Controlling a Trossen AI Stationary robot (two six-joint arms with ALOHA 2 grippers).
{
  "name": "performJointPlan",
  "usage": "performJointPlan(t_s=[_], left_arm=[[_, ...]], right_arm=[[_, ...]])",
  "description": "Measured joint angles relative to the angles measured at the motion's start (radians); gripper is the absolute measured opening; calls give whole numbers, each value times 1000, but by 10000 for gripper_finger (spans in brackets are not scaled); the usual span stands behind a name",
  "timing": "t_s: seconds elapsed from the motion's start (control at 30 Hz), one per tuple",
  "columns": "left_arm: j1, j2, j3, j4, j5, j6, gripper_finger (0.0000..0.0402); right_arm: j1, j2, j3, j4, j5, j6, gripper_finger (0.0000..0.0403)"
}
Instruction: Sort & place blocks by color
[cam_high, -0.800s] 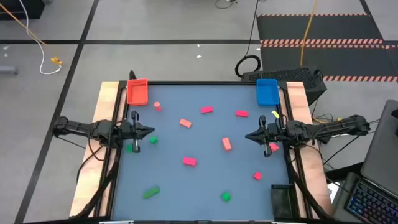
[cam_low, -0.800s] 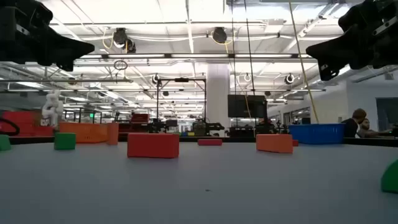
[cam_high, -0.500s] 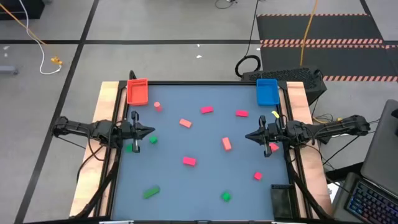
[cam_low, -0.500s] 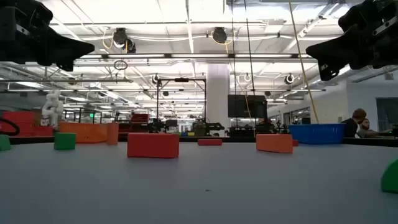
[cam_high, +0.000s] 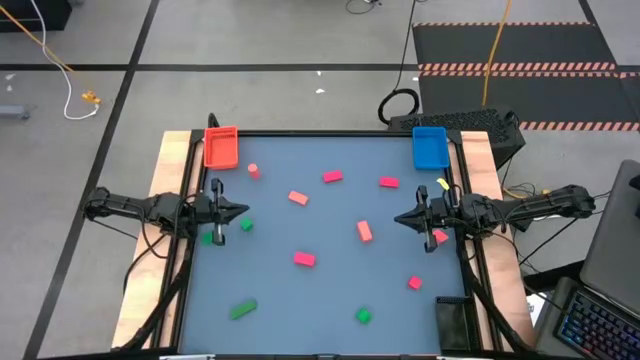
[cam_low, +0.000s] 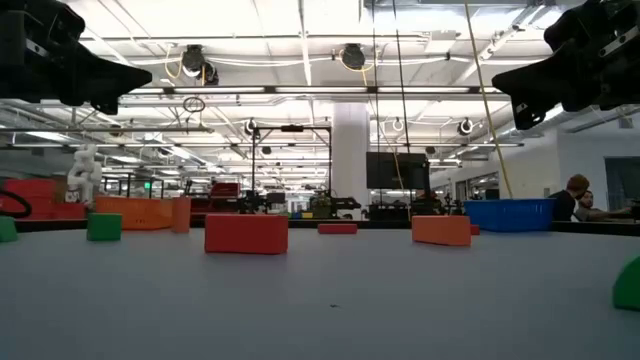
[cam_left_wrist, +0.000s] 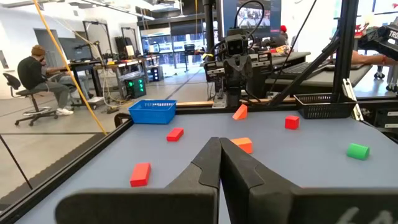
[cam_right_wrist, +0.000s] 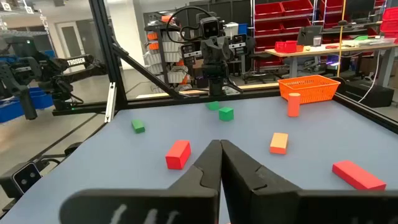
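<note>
- Nothing has changed across the last second: both arms sit exactly where they were and no block has shifted. Reads as a pause before sorting begins.
- Left gripper (cam_high: 243, 211) hovers over the left edge of the table (cam_high: 330, 300), fingers pinched together, holding nothing.
- Right gripper (cam_high: 398, 219) mirrors it at the right edge, jaws likewise clenched and empty, tips aimed at table centre.
- Blocks all lie loose on the blue-grey surface, none in a tray.
- Pink ones: a pink bar (cam_high: 333, 177) and another pink block (cam_high: 389, 183) toward the far side, a third pink block (cam_high: 304, 259) near the middle.
- Salmon ones: a salmon block (cam_high: 298, 198) left of centre, a salmon bar (cam_high: 364, 231) just left of the right gripper, a small red cube (cam_high: 414, 283) nearer on the right.
- Green ones: a green cube (cam_high: 246, 225) just beside the left gripper, a green bar (cam_high: 242, 309) near left, another green cube (cam_high: 363, 316) near centre.
- Red tray (cam_high: 221, 147) at far left corner, blue tray (cam_high: 429, 147) at far right, dark tray (cam_high: 452, 319) at near right.
- Judgement: task effectively at zero; either gripper must open before any pick. The green cube is the left arm's closest candidate.
</note>
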Motion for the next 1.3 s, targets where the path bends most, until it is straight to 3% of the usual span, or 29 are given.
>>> performJointPlan(t_s=[1.03, 1.3], left_arm=[[0, 0, 0, 1, 0, 0, 6], [0, 0, -1, 69, 0, -37, 6]], right_arm=[[0, 0, 0, 0, 0, 0, 0], [0, 0, 0, 8, 0, 0, 0]])
